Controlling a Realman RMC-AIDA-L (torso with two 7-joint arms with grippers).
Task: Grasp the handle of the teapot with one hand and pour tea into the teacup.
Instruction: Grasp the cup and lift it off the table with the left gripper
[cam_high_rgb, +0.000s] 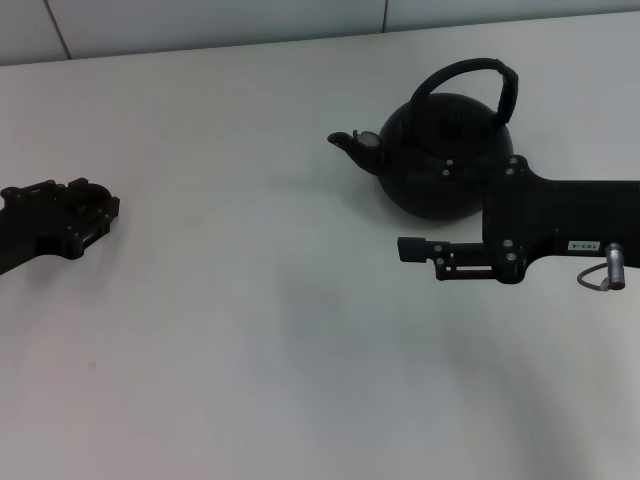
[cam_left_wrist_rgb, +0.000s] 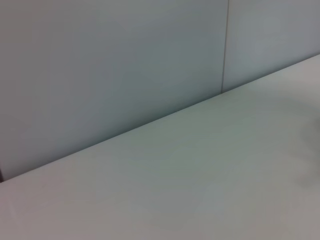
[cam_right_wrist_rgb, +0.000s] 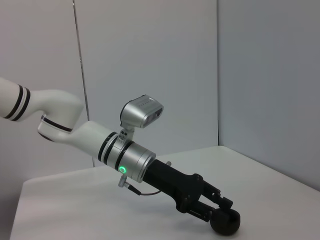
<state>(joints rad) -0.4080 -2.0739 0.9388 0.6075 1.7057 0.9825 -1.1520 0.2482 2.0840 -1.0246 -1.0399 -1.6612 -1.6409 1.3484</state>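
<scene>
— Two grippers were in sight. Where was the right gripper (cam_high_rgb: 415, 250)?
— Over the white table (cam_high_rgb: 250, 360), on the robot's side of the teapot (cam_high_rgb: 440, 160) and near its belly. It had no hold on the handle (cam_high_rgb: 470, 72). It was released, not clenched.
— And the teapot itself?
— Upright on the table toward the far right, with its spout pointing to the robot's left and the handle arched over the lid.
— The left gripper (cam_high_rgb: 95, 212)?
— Far off at the table's left edge, well apart from the teapot. The right wrist view showed it low over the table, clenched on the teacup (cam_right_wrist_rgb: 226, 224), a small dark round thing at its tip.
</scene>
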